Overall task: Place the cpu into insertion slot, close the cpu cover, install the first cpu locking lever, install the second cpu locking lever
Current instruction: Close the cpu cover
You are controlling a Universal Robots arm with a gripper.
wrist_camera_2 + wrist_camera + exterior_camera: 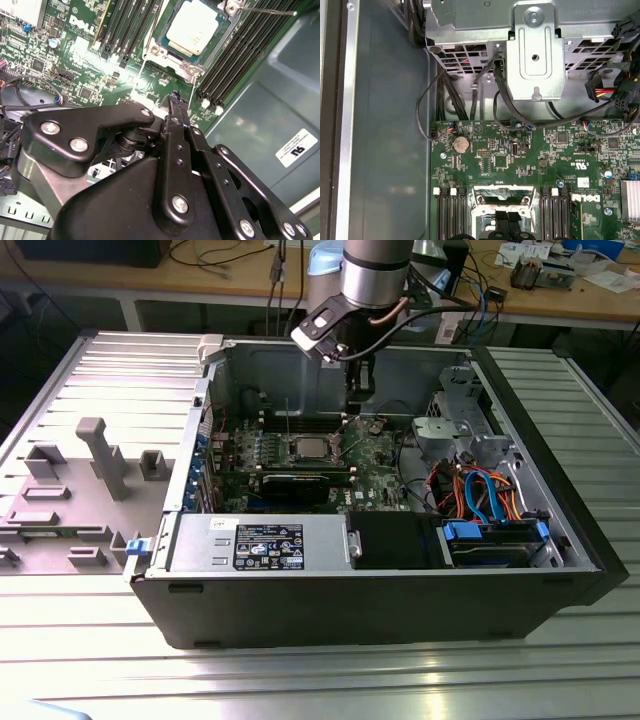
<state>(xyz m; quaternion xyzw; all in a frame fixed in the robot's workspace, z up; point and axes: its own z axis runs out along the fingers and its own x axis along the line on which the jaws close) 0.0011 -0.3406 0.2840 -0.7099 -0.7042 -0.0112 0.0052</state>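
The cpu (192, 31) lay seated in the slot (170, 61) near the middle of the board (85, 65), with a thin lever (265, 9) sticking out beside it. The hand (175, 96) hung just beside the slot, fingers pressed narrow, holding nothing.

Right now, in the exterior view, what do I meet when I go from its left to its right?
In order: grey post → blue clip → cpu → tool → orange and blue cables.
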